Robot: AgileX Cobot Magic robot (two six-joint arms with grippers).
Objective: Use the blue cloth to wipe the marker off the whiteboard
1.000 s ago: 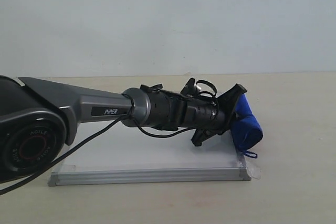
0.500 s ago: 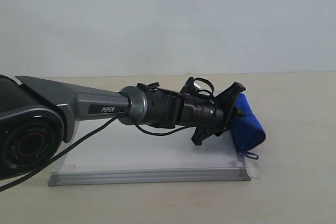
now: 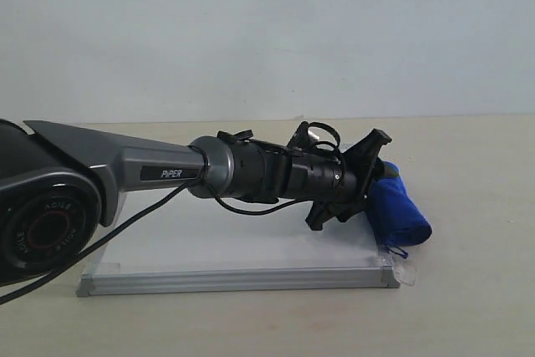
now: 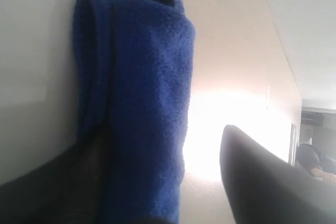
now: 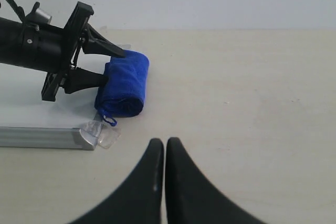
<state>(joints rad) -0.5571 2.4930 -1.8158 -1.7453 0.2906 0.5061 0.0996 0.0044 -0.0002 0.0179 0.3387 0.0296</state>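
Observation:
The blue cloth (image 3: 399,211) lies rolled at the right end of the whiteboard (image 3: 234,244), partly off its edge onto the table. My left gripper (image 3: 374,183) reaches across the board and stands open around the far end of the cloth (image 4: 142,103). One finger touches the fabric and the other (image 4: 252,177) is apart from it. In the right wrist view the left gripper (image 5: 113,66) has its fingers spread at the cloth (image 5: 123,85). My right gripper (image 5: 165,142) is shut on nothing above bare table. No red marker lines show; the arm hides much of the board.
The board's silver frame (image 3: 234,280) runs along the near edge, with clear tape (image 5: 100,132) at its right corner. A beige table (image 5: 236,93) stretches to the right of the cloth. A pale wall (image 3: 267,31) stands behind.
The cloth has slid right and down towards the board's right edge. The left gripper's fingers have spread apart from it.

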